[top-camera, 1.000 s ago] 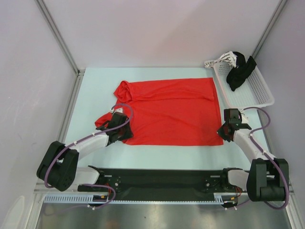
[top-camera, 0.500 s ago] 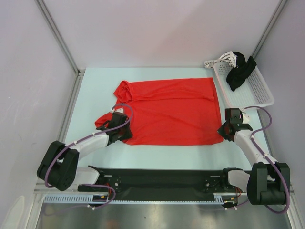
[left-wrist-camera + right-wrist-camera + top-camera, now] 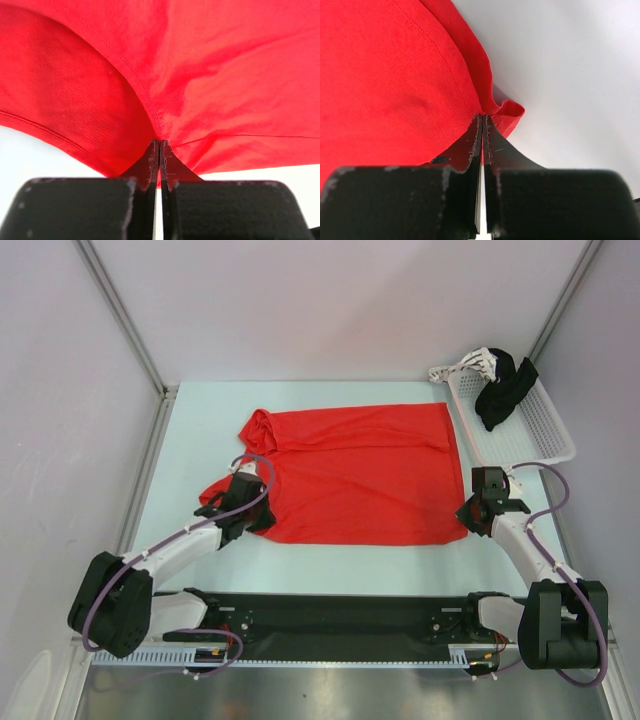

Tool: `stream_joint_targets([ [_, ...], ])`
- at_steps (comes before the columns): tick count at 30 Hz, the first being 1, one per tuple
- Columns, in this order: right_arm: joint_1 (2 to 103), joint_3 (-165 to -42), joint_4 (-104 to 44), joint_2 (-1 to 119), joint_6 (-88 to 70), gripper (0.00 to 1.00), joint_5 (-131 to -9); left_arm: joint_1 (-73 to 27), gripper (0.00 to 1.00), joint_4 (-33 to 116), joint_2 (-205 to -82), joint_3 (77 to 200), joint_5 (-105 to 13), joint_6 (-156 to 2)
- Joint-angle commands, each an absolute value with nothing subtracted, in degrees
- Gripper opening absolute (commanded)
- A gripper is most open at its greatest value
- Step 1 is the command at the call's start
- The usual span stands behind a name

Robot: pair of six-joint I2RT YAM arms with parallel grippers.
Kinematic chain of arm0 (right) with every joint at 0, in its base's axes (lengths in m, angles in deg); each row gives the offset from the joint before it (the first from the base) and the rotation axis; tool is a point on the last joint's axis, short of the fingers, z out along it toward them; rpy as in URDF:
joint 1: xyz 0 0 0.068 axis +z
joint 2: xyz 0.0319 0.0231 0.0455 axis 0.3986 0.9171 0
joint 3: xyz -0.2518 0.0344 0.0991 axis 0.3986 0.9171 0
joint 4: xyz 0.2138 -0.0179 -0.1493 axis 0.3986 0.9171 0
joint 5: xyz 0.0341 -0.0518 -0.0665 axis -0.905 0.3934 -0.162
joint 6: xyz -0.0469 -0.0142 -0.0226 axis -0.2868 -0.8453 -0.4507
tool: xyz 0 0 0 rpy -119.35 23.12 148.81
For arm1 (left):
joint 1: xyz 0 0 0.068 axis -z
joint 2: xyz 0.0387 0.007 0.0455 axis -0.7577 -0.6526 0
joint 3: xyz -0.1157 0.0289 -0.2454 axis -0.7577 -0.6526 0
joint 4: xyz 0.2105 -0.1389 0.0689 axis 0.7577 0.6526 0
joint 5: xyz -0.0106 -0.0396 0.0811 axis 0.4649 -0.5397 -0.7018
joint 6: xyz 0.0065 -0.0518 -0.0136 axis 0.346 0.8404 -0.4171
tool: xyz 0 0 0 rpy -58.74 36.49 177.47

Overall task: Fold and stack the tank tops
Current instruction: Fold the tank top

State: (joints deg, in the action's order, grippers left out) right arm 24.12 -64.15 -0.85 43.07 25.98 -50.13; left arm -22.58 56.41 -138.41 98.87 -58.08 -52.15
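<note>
- Red tank top [image 3: 360, 475] is spread on the counter [image 3: 200, 420], with both near corners pinched.
- Left tool [image 3: 159, 146] and right tool [image 3: 483, 120] are clamped tight on fabric.
- Near corners have been nudged up a bit, so the fold's probably being started.

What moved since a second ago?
The left gripper, pinching the top, shifted slightly left and farther out. The right gripper lifted the top's near right corner a little. The left one has just shut and the right one stays shut on the top. The basket and the rest of the top stayed put.
</note>
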Motion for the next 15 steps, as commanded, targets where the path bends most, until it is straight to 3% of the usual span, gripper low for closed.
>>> stream_joint_targets([
  [1, 23.93, -65.02, -1.43, 43.51, 25.05, 0.01, -50.43, -22.28, 0.0, 58.44, -135.49, 101.66, -60.04, -52.54],
  [10, 21.21, -65.19, -0.03, 42.46, 23.56, 0.01, -51.66, -22.8, 0.0, 60.03, -131.37, 98.68, -61.19, -50.96],
  [15, 20.24, -65.02, 0.15, 41.41, 22.59, 0.06, -53.15, -22.98, 0.0, 61.08, -127.15, 97.27, -61.36, -50.25],
])
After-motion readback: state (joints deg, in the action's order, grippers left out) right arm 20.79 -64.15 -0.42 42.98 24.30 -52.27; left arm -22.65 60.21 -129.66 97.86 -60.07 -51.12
